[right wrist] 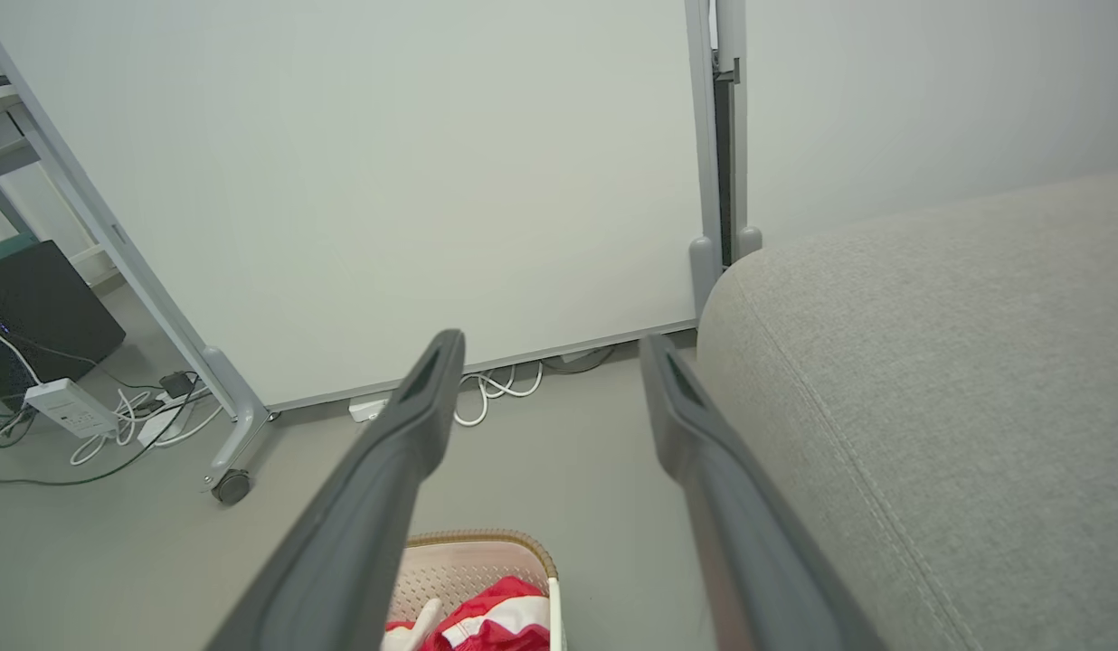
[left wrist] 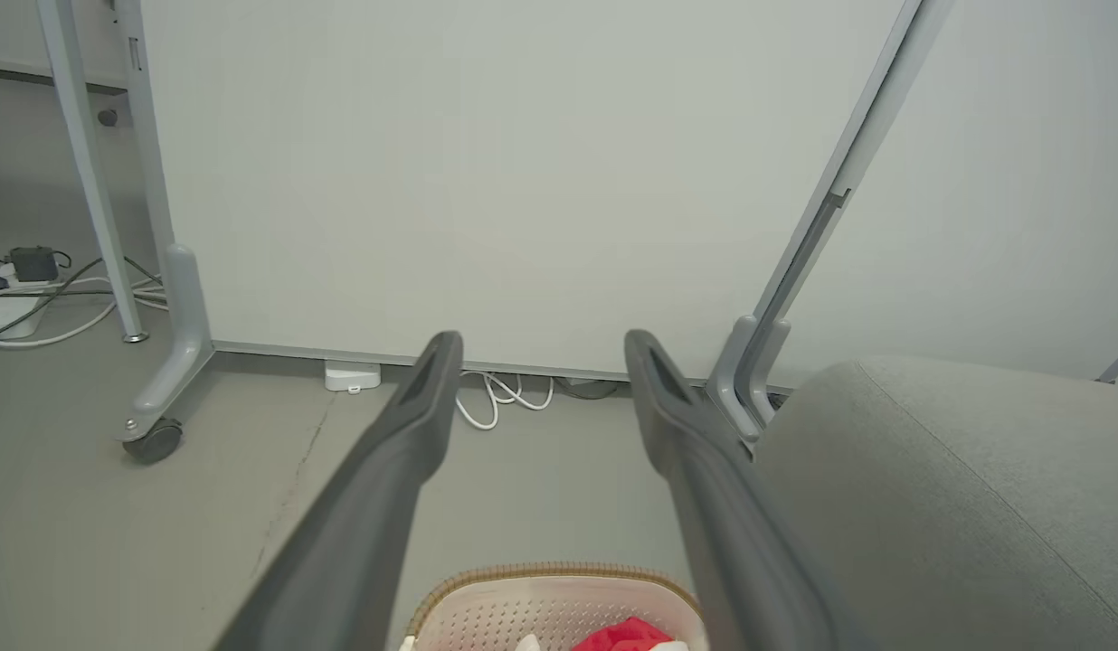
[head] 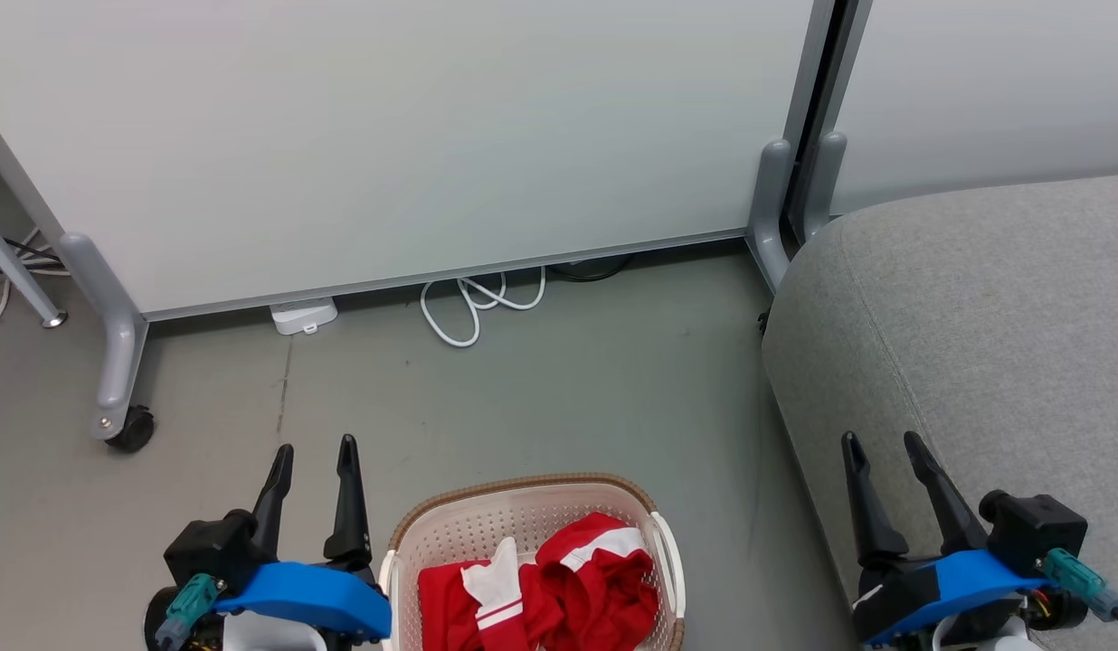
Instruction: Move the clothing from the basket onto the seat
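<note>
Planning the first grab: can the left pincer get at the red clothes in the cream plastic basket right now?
Probably yes. The left pincer sits open beside the oval cream plastic basket, whose top is uncovered; the soft red-and-white fabric garments lie exposed, nothing between.

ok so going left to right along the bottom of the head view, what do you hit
left hand → basket → right hand

Left pincer [head: 315,452] and right pincer [head: 882,448] gape, empty.
</note>
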Tool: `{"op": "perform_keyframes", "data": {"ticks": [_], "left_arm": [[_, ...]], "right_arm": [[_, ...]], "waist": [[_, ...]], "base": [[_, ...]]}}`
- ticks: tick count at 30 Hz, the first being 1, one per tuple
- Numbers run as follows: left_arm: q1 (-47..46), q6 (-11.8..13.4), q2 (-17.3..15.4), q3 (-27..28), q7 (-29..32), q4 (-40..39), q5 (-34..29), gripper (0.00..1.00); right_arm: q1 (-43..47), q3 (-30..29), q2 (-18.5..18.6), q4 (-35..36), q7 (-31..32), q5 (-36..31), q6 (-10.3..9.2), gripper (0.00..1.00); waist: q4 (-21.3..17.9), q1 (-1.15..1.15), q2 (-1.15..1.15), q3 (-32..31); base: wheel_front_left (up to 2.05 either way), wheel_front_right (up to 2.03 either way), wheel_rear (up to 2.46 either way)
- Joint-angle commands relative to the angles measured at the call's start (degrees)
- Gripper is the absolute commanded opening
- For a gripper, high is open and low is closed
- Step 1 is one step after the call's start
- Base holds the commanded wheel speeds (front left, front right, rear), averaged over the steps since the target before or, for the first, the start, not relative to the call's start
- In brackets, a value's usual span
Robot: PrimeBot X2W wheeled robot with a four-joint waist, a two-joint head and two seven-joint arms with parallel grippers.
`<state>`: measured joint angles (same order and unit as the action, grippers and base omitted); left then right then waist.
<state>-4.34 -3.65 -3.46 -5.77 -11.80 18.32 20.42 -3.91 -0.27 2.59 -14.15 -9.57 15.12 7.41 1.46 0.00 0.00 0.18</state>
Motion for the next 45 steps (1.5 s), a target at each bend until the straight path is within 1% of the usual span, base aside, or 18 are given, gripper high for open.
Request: {"op": "perform_keyframes", "data": {"ticks": [1, 29, 45], "left_arm": [[-0.96, -0.33, -0.06, 0.10, -0.60, -0.14, -1.00, 1.00], [-1.28, -0.28, 0.39, -0.23, -3.55, 0.40, -11.21, 1.00], [-0.91, -0.20, 0.52, 0.19, -3.48, 0.54, -9.97, 1.00]], "right_arm": [[-0.77, 0.05, 0.40, 0.10, -0.38, -1.27, 0.10, 1.00], [-1.37, 1.12, 0.44, -0.42, -3.72, -12.91, 0.08, 1.00], [-1.52, 1.27, 0.43, -0.38, -3.54, -12.14, 0.08, 1.00]], "waist": [[0.00, 0.00, 0.00, 0.02], [0.25, 0.00, 0.00, 0.59], [0.13, 0.00, 0.00, 0.91]], "base": [[0.00, 0.00, 0.00], [0.00, 0.00, 0.00], [0.00, 0.00, 0.00]]}}
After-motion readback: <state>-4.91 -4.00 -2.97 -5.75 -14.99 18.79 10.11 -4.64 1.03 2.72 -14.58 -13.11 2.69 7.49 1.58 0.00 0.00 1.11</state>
